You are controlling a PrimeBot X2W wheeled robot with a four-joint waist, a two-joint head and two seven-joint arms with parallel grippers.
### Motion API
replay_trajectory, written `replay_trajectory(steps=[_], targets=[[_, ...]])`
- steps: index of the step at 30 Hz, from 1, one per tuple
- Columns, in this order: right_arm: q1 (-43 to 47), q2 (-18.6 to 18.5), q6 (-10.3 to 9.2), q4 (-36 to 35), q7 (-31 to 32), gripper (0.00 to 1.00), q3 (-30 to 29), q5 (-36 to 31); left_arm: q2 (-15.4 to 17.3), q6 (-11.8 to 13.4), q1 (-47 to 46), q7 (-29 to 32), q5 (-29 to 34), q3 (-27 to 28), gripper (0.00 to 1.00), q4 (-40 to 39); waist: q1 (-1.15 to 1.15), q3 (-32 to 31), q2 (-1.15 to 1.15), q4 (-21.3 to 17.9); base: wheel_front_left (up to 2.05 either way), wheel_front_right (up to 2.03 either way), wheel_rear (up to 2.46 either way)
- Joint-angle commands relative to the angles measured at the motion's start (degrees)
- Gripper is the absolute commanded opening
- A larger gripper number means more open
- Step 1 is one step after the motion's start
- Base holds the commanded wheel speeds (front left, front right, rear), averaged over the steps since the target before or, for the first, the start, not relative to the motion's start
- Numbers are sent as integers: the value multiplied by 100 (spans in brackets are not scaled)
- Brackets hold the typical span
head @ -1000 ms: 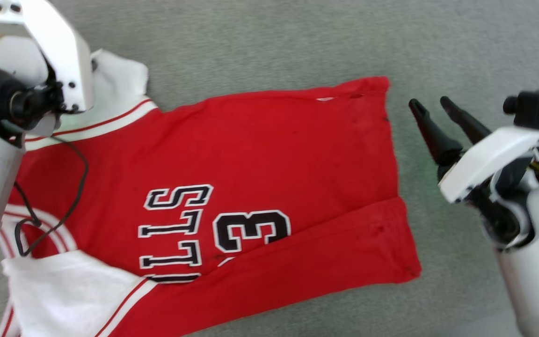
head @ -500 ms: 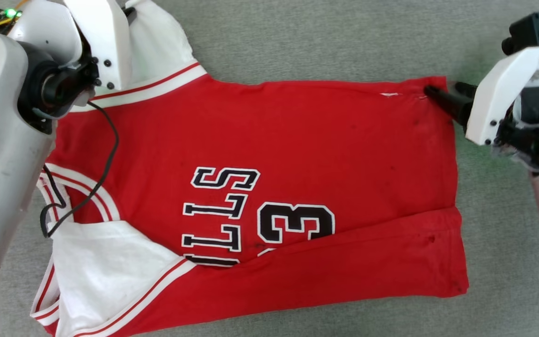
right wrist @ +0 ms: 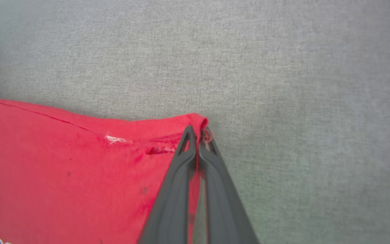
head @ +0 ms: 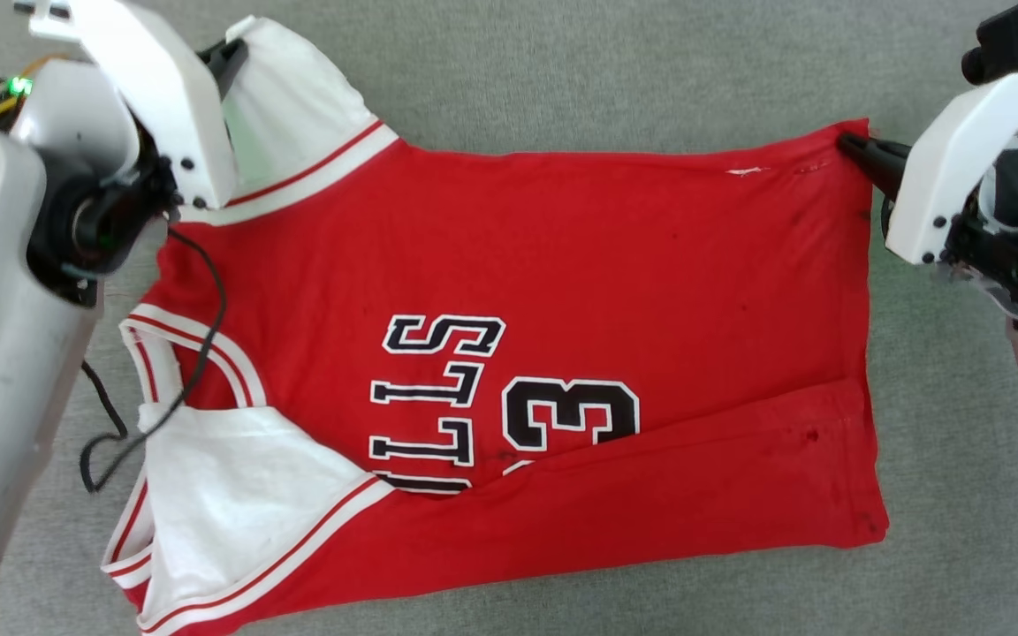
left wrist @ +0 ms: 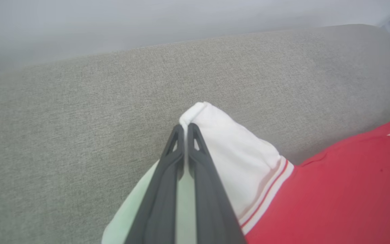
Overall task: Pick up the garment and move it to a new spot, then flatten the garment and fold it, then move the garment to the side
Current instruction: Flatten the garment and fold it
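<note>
The garment (head: 580, 265), a bright red shirt with white sleeves and dark print, lies spread on the grey surface, its near edge folded up over part of the print. At the far left, my left gripper (head: 231, 55) is shut on the white sleeve (head: 297, 97). The left wrist view shows its fingertips (left wrist: 185, 128) pinching the sleeve's edge (left wrist: 229, 145). My right gripper (head: 854, 146) is shut on the far right hem corner. In the right wrist view, its closed tips (right wrist: 196, 130) clamp the red corner (right wrist: 195, 119) of the garment (right wrist: 63, 152).
A grey fabric surface (head: 562, 71) extends around the shirt on all sides. A black cable (head: 208, 291) hangs from my left arm across the collar area. Beyond the surface's far edge there is a pale wall (left wrist: 113, 20).
My right gripper, open and off to the right of the hem a second ago, reached the far hem corner and has shut on it. The camera shifted. The far edge now looks stretched between both grippers.
</note>
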Motion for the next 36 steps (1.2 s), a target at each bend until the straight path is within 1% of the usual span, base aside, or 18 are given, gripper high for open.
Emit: replay_trajectory(steps=[1, 3, 7, 13, 17, 19, 23, 24, 25, 26, 27, 29, 31, 36], targets=[[206, -61, -3, -85, -63, 0, -22, -40, 21, 45, 175, -96, -64, 64, 0, -75, 0, -208, 0, 64, 0, 0, 0], [411, -60, -2, -292, -145, 0, -50, -32, 37, 91, 492, -332, -222, 236, 0, -235, 0, -394, 0, 97, 0, 0, 0], [1029, -96, -2, -655, -249, 0, -138, -42, 186, 248, 1302, -708, -350, 418, 0, -651, 0, -766, 0, 182, 0, 0, 0], [2064, -56, -2, -999, -367, 0, -366, -35, 296, 637, 2809, -1257, -558, 654, 0, -1306, 0, -1196, 0, 282, 0, 0, 0], [2671, 14, -3, -1059, -534, 0, -557, -57, 271, 830, 3781, -1458, -699, 657, 0, -1559, 0, -1393, 0, 312, 0, 0, 0], [2951, 72, -3, -1029, -613, 0, -646, -24, 168, 870, 4193, -1508, -837, 619, 0, -1635, 0, -1470, 0, 316, 0, 0, 0], [3416, 145, -3, -921, -775, 0, -750, -12, 52, 1010, 4869, -1518, -978, 489, 0, -1564, 0, -1584, 0, 302, 0, 0, 0], [3502, 184, -3, -880, -791, 35, -731, 3, 15, 1009, 4997, -1520, -983, 438, 0, -1505, 0, -1603, 0, 281, 0, 0, 0], [3591, 206, -3, -822, -816, 100, -716, 8, -79, 988, 5082, -1568, -1048, 414, 8, -1446, 0, -1627, 0, 257, 0, 0, 0], [3654, 203, -3, -796, -888, 100, -694, -17, -184, 961, 5133, -1645, -1087, 413, 75, -1381, 0, -1643, 0, 247, 0, 0, 0], [3713, 239, -3, -757, -946, 100, -702, 2, -239, 954, 5188, -1710, -1072, 383, 100, -1276, 0, -1661, 0, 242, 0, 0, 0], [3826, 286, -4, -726, -1100, 100, -668, -4, -405, 937, 5269, -1860, -1035, 315, 100, -1111, 0, -1724, 0, 221, 0, 0, 0], [3904, 317, -3, -801, -1291, 100, -666, 4, -476, 897, 5253, -2142, -968, 374, 100, -976, 0, -1777, 0, 201, 0, 0, 0], [4031, 286, -2, -1296, -1556, 100, -701, -52, -631, 784, 5010, -2968, -610, 485, 100, -1029, 0, -1988, 0, 169, 0, 0, 0]])
